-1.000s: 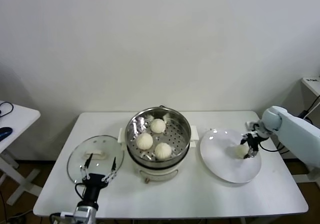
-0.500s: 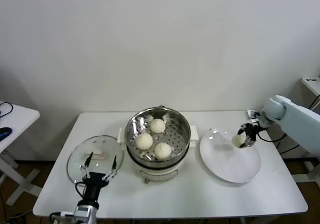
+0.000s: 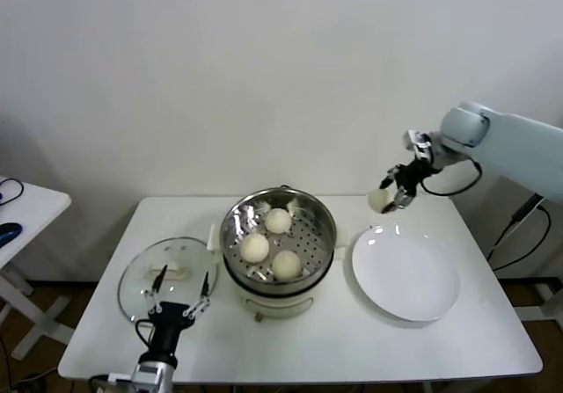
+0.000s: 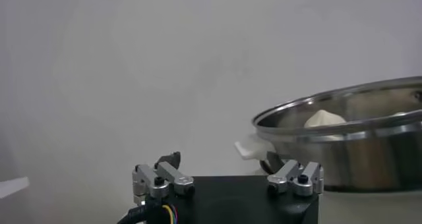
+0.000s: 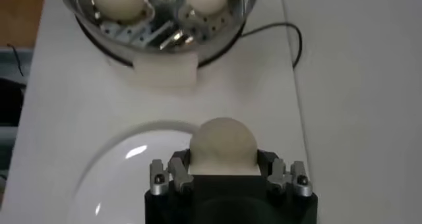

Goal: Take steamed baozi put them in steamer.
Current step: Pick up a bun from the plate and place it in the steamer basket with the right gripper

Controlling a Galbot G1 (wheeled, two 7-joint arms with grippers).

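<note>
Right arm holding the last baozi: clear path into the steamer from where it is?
Probably yes. The right gripper holds the baozi above the plate's far edge. The steamer stands open, lid aside on its left side, with free tray space beside three buns.

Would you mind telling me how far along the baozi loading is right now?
Done: three baozi sit on the steamer tray. In hand: the right gripper holds the fourth baozi in the air, above the plate's far edge; the plate holds nothing. Left: carry it over and set it in the steamer. The left gripper waits open by the glass lid.
</note>
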